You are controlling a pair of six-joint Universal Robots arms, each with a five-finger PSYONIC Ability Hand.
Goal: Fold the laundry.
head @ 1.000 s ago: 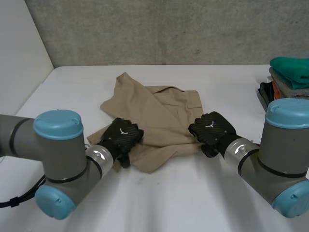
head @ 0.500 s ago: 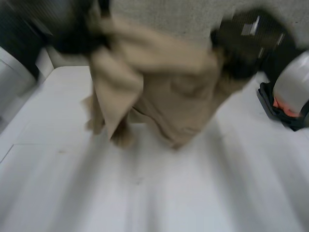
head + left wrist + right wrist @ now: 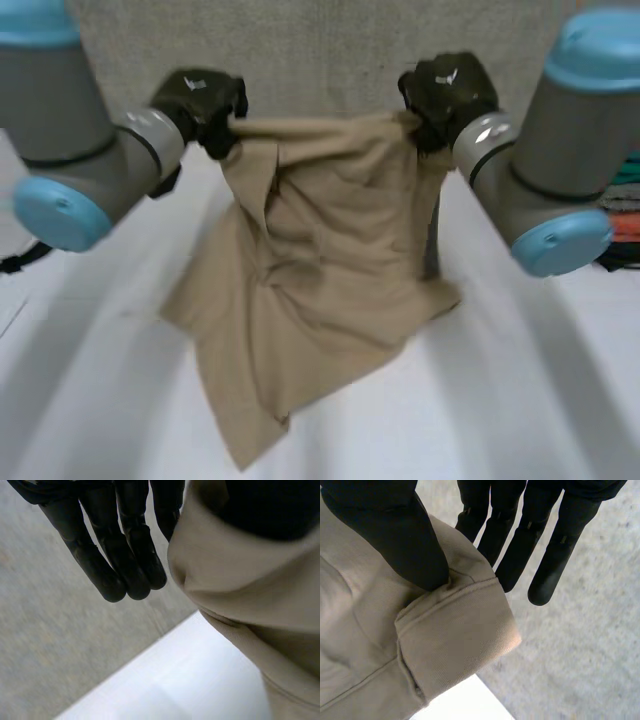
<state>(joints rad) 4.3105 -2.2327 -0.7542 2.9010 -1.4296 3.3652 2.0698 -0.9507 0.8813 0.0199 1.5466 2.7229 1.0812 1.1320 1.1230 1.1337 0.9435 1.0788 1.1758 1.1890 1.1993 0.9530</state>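
Right of the hanging tan garment (image 3: pixel 320 280), folded clothes (image 3: pixel 624 205).

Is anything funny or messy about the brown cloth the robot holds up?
Yes. The tan cloth, pinched at its top edge by the left hand and right hand, hangs crumpled and lopsided: its bottom edge slants, with one long corner drooping lowest.
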